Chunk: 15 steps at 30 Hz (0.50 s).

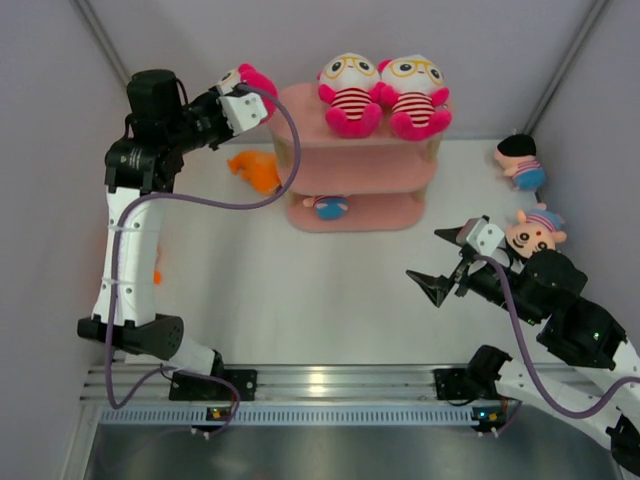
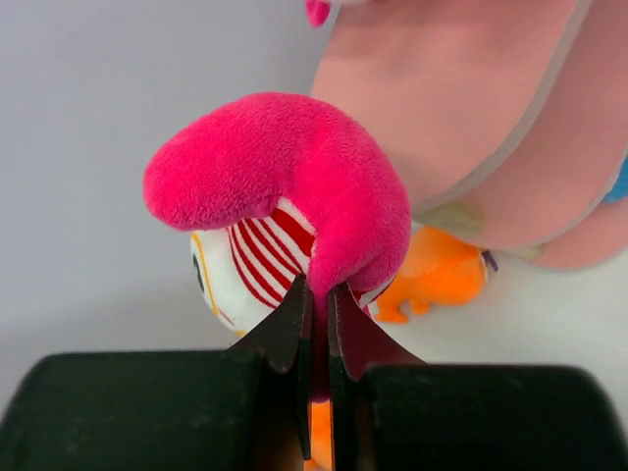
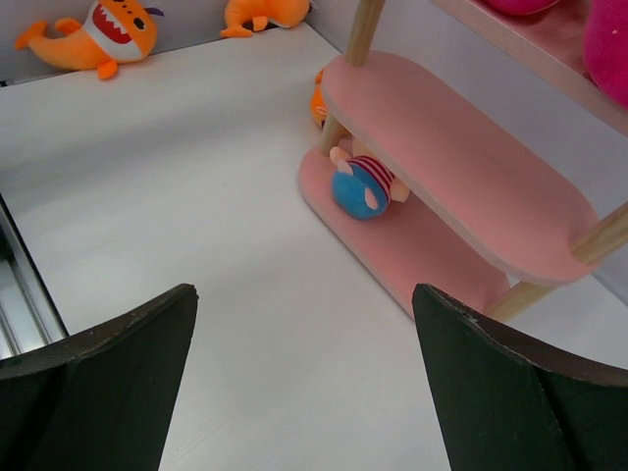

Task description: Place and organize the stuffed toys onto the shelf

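Note:
The pink three-tier shelf (image 1: 400,160) stands at the back centre. Two white-faced glasses toys (image 1: 350,95) (image 1: 415,95) sit side by side on its top board. My left gripper (image 1: 245,100) is shut on the pink limb of a third glasses toy (image 2: 294,186), held in the air just left of the shelf's top board (image 2: 461,98). A blue-bodied doll (image 1: 328,206) lies on the bottom board, also in the right wrist view (image 3: 361,186). My right gripper (image 1: 450,262) is open and empty over the table, right of the shelf (image 3: 451,167).
An orange shark (image 1: 255,170) lies on the table left of the shelf, below the held toy (image 2: 442,270). Two more sharks (image 3: 103,34) (image 3: 265,12) lie by the left wall. Two blue dolls (image 1: 522,160) (image 1: 535,232) lie by the right wall.

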Tool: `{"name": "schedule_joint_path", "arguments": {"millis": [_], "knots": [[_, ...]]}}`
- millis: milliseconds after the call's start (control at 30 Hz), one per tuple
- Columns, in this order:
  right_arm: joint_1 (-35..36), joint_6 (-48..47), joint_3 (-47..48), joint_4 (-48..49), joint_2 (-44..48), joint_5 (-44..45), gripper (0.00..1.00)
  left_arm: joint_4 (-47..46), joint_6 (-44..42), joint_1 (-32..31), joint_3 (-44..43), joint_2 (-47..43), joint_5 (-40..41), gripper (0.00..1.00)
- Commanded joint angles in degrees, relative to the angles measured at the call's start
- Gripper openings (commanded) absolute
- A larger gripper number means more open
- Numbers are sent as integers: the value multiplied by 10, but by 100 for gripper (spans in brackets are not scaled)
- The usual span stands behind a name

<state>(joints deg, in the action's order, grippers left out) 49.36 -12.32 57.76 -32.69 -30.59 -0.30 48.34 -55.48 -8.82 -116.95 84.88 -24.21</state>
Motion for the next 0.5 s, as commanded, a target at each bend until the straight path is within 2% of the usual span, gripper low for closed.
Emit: {"name": "schedule_joint_path", "arguments": {"millis": [0, 133, 300, 467], "knots": [[-5, 19, 2, 8, -2, -5, 92, 27, -78, -9, -68, 24, -122, 0], [-4, 20, 5, 7, -9, -5, 92, 71, -153, -30, -98, 41, -129, 0], [-5, 19, 11, 8, -25, -1, 92, 146, -299, -70, -59, 50, -103, 0], [-5, 20, 21, 10, -47, -3, 92, 194, -385, -105, -57, 63, -66, 0]]}}
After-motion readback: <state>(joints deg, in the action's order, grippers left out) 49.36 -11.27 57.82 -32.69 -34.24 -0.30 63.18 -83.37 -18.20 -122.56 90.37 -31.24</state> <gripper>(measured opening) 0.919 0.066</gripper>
